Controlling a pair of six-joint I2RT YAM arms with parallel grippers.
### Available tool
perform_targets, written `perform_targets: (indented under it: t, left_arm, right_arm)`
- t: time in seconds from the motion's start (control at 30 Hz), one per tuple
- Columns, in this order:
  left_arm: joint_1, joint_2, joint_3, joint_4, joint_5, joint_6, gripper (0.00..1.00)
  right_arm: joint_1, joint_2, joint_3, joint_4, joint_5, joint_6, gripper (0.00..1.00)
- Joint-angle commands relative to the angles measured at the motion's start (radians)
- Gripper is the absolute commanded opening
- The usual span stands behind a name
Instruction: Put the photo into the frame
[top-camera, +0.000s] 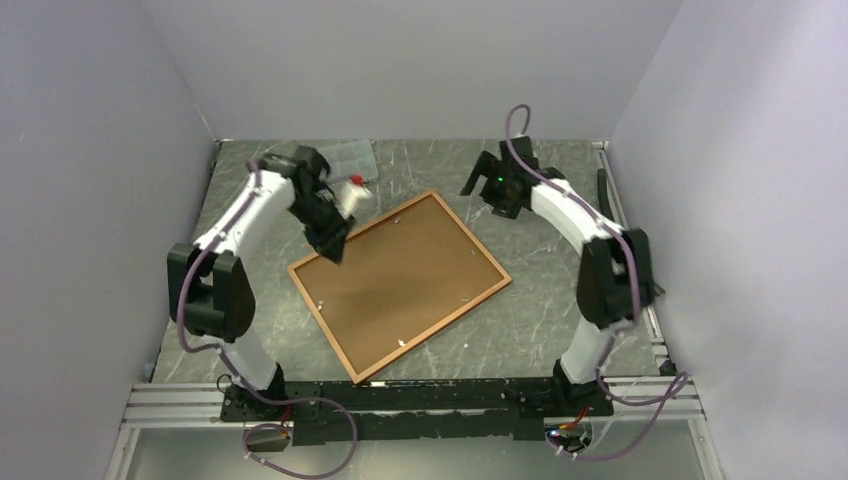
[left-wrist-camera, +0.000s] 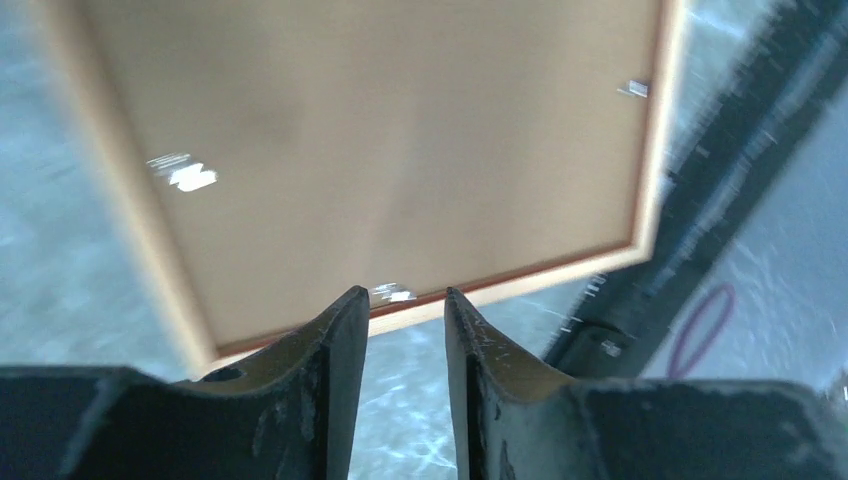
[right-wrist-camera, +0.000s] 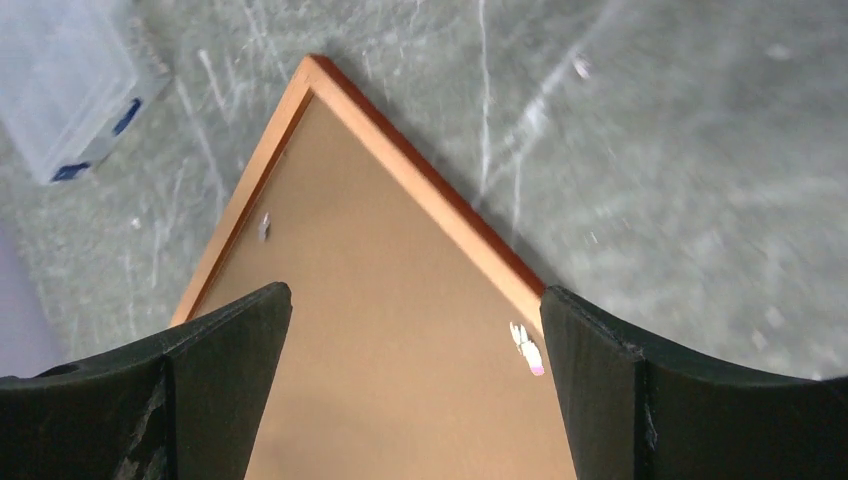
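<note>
The grey, scratch-marked desk (top-camera: 545, 315) carries the orange-bordered frame (top-camera: 400, 283), lying flat and askew near its middle with the plain brown back upward, and a clear plastic compartment box (top-camera: 340, 158) apart from it at the far left.

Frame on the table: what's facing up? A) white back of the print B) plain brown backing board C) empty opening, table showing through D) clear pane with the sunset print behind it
B: the frame lies flat on the table, and the plain brown backing board fills its orange border in all three views.
</note>
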Motion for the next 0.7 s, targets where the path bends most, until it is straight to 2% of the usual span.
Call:
perform_targets:
  t: [0.0, 0.1, 0.13, 0.27, 0.37, 0.5, 0.67]
  left_arm:
    - [0.219, 0.155, 0.163, 0.053, -0.053, -0.016, 0.37]
    - [0.330, 0.298, 0.260, 0.136, -0.082, -0.117, 0.23]
    - [0.374, 0.332, 0.286, 0.147, -0.089, -0.142, 0.21]
    - [0.443, 0.389, 0.299, 0.176, -0.043, -0.153, 0.23]
    - [0.450, 0.390, 0.259, 0.179, -0.010, -0.143, 0.25]
    - [0.448, 0.386, 0.186, 0.193, 0.055, -0.125, 0.26]
    - [0.418, 0.364, 0.067, 0.247, 0.033, -0.088, 0.22]
  right_arm:
    - [0.009, -0.292, -0.213, -0.021, 0.003, 0.008, 1.00]
    - [0.048, -0.466, -0.478, 0.050, -0.092, 0.070, 1.00]
    - [0.077, -0.505, -0.542, 0.060, -0.112, 0.092, 1.00]
    - [0.210, -0.637, -0.734, 0.074, -0.162, 0.193, 1.00]
    - [0.277, -0.698, -0.834, 0.093, -0.189, 0.259, 1.00]
    - [0.294, -0.719, -0.940, 0.195, -0.247, 0.319, 1.00]
    - [0.284, -0.639, -0.931, 0.335, -0.250, 0.318, 1.00]
